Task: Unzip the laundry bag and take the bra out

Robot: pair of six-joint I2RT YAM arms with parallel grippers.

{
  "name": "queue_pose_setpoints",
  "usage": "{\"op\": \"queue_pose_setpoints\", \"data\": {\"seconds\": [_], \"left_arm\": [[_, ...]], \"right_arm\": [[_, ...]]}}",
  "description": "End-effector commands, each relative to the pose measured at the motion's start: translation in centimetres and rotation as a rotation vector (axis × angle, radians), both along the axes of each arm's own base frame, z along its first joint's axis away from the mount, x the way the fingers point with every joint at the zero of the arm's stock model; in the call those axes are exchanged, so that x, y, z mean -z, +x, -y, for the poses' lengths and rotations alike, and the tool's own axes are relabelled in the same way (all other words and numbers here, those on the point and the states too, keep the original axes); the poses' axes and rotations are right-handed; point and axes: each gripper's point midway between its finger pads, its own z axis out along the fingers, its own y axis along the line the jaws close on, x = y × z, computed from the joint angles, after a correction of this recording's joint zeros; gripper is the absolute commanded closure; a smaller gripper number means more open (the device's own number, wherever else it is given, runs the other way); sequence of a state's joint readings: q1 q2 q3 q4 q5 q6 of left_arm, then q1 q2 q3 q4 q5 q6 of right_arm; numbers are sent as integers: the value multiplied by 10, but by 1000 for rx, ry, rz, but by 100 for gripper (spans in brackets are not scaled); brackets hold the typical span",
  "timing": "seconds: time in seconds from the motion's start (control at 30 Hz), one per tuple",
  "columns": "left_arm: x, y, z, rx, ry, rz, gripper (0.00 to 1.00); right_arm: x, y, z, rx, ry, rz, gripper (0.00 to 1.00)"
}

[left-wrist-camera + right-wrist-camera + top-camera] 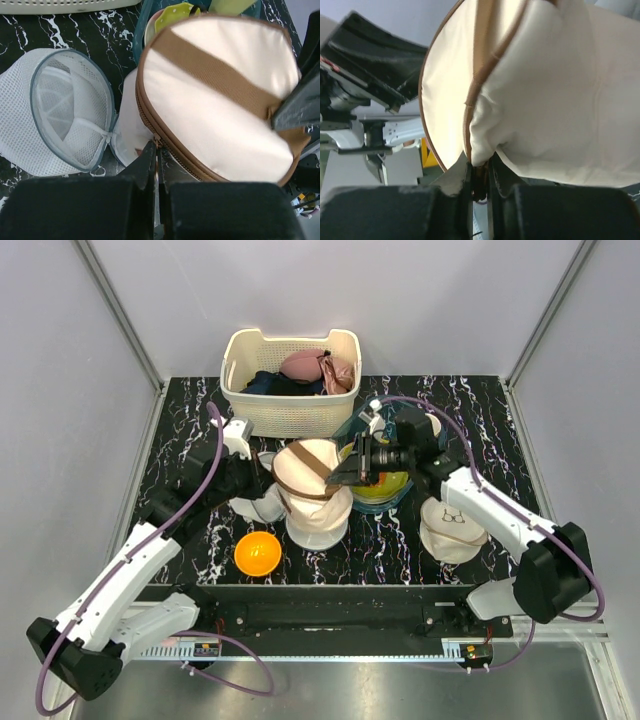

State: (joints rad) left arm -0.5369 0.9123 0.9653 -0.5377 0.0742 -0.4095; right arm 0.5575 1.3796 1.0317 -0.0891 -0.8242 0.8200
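1. Containers first, from above: you have the white slotted basket [240, 392] at the far side of the table [180, 440], holding pink garments [312, 366] on top of dark cloth [262, 383]. The cream laundry bag [315, 492] is held up above mid-table, between your two grippers. The left gripper [264, 484] is at its left side, the right gripper [346, 472] at its upper right. Behind the right gripper a teal tub [396, 498] holds yellow-green items. An orange bowl [258, 553] lies near the front, and a white round bag [452, 528] printed with a bra outline lies to the right.

2. Left wrist view: the laundry bag [215, 115] fills the right half, with a brown strap [220, 75] across its face and the brown zipper band [170, 145] looking closed along the stretch you can see, so its contents are hidden. Your left gripper [158, 157] has its jaws all but together, the tips pressed onto that zipper band. Whether they pinch the pull itself you cannot tell. Just left of the bag a white mesh dome [65, 110] lies open-side up — only mesh panels show inside.

3. Right wrist view: your right gripper [479, 175] is nearly closed, with a fold of the laundry bag [560, 90] and its brown edging nipped between the jaws.
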Motion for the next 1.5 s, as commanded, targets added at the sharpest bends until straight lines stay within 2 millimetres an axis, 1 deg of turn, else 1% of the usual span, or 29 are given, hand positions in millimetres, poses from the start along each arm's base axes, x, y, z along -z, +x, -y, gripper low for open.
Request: {"op": "queue_pose_setpoints", "data": {"seconds": [0.0,0.03,0.07,0.1,0.13,0.2,0.23,0.27,0.33,0.4,0.43,0.5,0.53,0.57,0.67,0.7,0.73,0.8,0.9,1.0,1.07,1.13,1.17,1.23,1.27,1.33,1.37,1.4,1.47], "left_arm": [[-29,12,13,32,-78,109,100],[-27,13,11,16,-81,102,100],[-27,14,10,-13,-100,83,100],[-24,16,8,-38,-105,70,100],[-20,17,8,-63,-115,50,100],[-15,15,15,-82,-137,27,100],[-14,14,17,-93,-138,25,100],[-11,11,23,-99,-151,7,100],[-5,12,22,-136,-160,-9,100],[-3,11,20,-167,-180,-15,100],[-3,11,18,-174,-186,-15,100],[-7,7,19,-170,-205,-12,100],[-8,5,20,-165,-210,-13,100],[-11,3,22,-158,-220,-13,100],[-14,-3,30,-132,-241,-23,100],[-17,-4,33,-126,-247,-23,100],[-18,-5,35,-120,-249,-22,100],[-17,-7,40,-111,-244,-25,100],[-18,-10,44,-106,-251,-29,100],[-17,-15,51,-86,-254,-38,100],[-17,-18,57,-72,-261,-39,100],[-17,-23,65,-49,-267,-46,100],[-18,-23,70,-39,-272,-48,100],[-16,-28,79,-17,-266,-56,100],[-14,-28,83,-13,-261,-61,100],[-14,-31,87,-6,-260,-61,100],[-14,-31,87,-3,-261,-62,100],[-16,-32,87,-1,-266,-59,100],[-20,-33,85,3,-262,-44,100]], "right_arm": [[-14,25,11,53,-54,42,64],[-21,35,14,112,-74,71,40],[-21,35,16,133,-85,66,31],[-24,35,18,153,-88,58,27],[-29,37,24,205,-102,76,19],[-25,35,36,272,-148,49,18],[-26,35,47,347,-166,49,16],[-22,32,52,380,-176,27,11],[-15,25,65,462,-169,-24,9],[-14,19,69,521,-130,-101,4],[-8,12,73,541,-107,-128,3],[-20,10,68,566,-2,-172,0],[-16,7,69,580,16,-187,0],[-23,8,67,583,43,-180,0],[-32,9,55,582,51,-174,0],[-41,10,50,572,61,-161,0],[-36,11,40,557,41,-173,0],[-32,15,28,545,27,-203,0],[-40,17,14,529,77,-208,0],[-38,23,5,533,92,-217,0],[-36,28,0,542,95,-217,3],[-34,33,-4,552,101,-219,10],[-33,36,-5,558,103,-214,17],[-31,40,-7,566,100,-211,26],[-30,42,-6,572,98,-209,37],[-28,45,-5,587,90,-202,45],[-26,44,-4,593,84,-200,52],[-25,46,-2,607,78,-191,71],[-21,46,3,623,60,-183,89]]}}
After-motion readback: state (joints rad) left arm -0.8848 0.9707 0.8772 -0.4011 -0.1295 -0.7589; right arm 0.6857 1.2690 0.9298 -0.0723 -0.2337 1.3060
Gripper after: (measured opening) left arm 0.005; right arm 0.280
